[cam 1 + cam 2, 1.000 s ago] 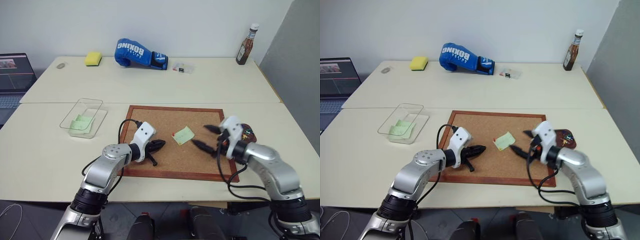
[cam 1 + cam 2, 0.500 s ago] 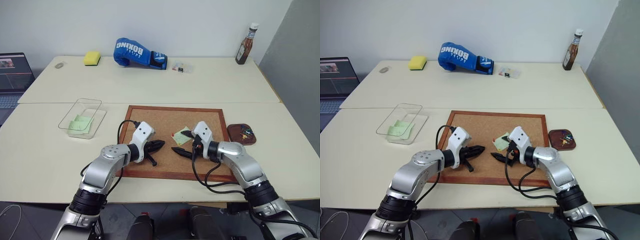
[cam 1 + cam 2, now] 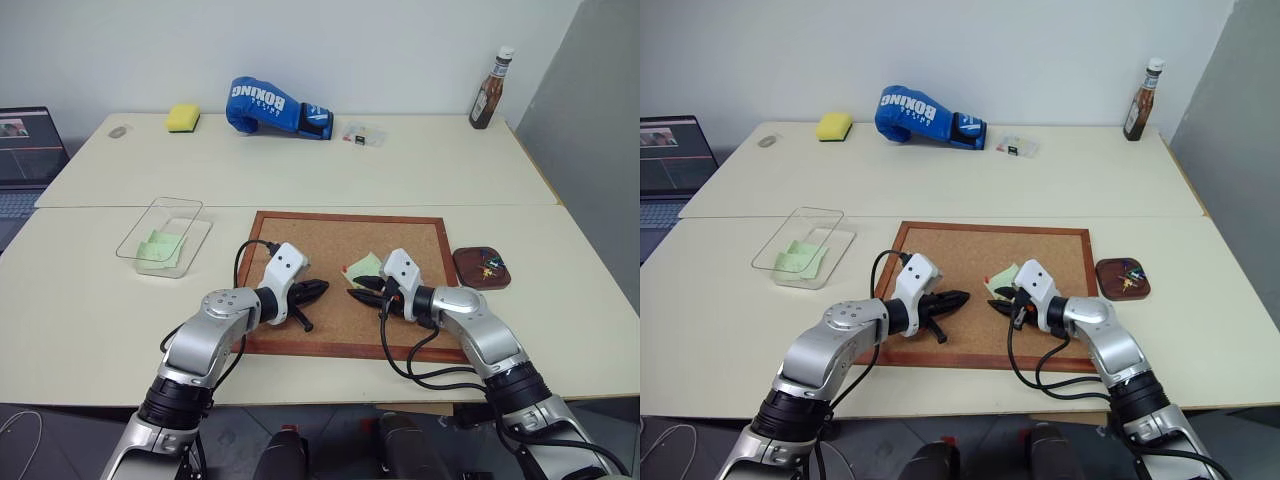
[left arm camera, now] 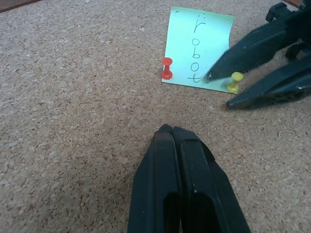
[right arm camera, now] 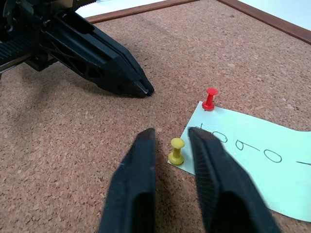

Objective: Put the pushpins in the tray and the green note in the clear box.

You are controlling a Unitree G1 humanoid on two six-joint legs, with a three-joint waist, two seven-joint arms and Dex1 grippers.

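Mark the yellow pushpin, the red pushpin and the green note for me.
yellow pushpin (image 5: 177,151): right wrist view, on its head.
red pushpin (image 5: 210,98): right wrist view, on its head.
green note (image 4: 196,51): left wrist view, on the written face.

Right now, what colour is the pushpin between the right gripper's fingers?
Yellow pushpin, clearest in the right wrist view.

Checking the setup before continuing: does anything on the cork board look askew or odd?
The green note sits askew on the cork board, its far edge curling up, held by a red pushpin and a yellow pushpin.
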